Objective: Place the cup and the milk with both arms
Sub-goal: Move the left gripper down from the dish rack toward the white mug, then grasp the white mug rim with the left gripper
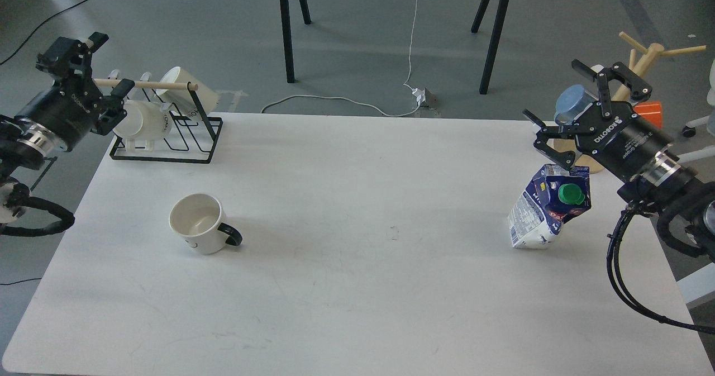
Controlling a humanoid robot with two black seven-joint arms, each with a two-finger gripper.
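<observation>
Standing on the worktop [357,286] at right, the milk [546,208] is seen tilted, its top just below the right gripper [558,110], whose jaws are spread wide; contact of the lower finger with the carton cannot be confirmed. The cup [198,222] is placed upright at left, well apart from the left gripper [114,66], jaws open, raised beside the mug rack [167,122]. Both arms are held off the worktop edges.
</observation>
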